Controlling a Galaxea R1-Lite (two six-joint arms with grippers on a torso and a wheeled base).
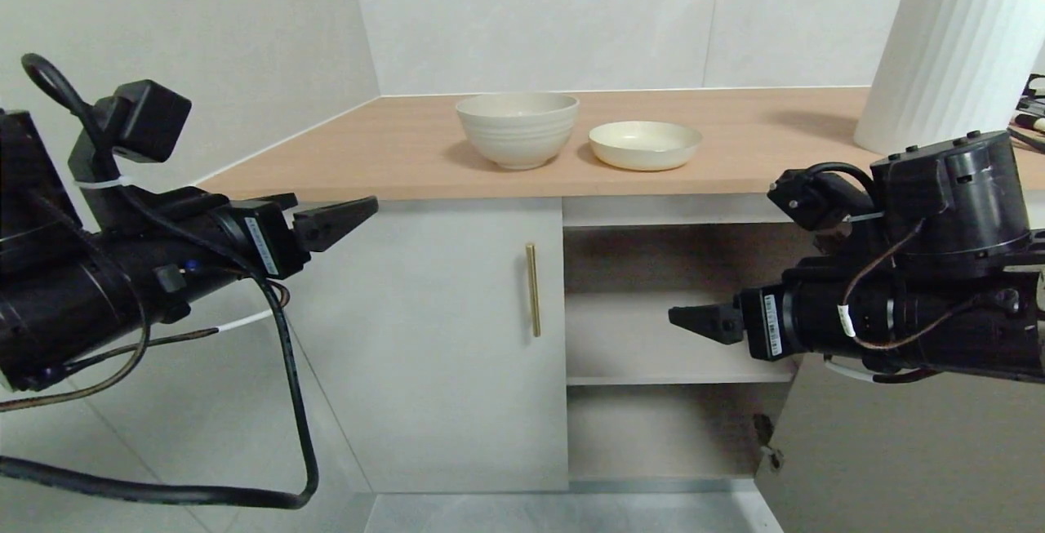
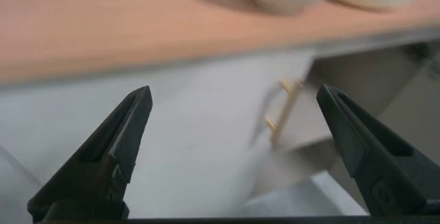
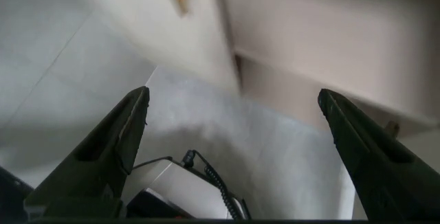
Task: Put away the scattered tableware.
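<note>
Head view: bowl (image 1: 518, 129) and shallow dish (image 1: 645, 144) side by side on the counter (image 1: 367, 153), above a half-open cupboard (image 1: 441, 337); left gripper (image 1: 359, 210) and right gripper (image 1: 686, 321) low in front. Left wrist view: jaws wide, empty. Right wrist view: jaws wide, empty, over what looks like floor (image 3: 275, 155).

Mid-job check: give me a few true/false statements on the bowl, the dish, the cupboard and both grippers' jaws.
1. The bowl stands on the counter, to the left of the dish. True.
2. The dish is stacked inside the bowl. False: it lies on the counter beside the bowl, apart from it.
3. The cupboard is fully shut. False: the left door is shut, but the right side stands open, showing a shelf.
4. The left gripper has its jaws open and holds nothing. True.
5. The right gripper is shut on the bowl. False: its jaws are open, below counter level.
</note>
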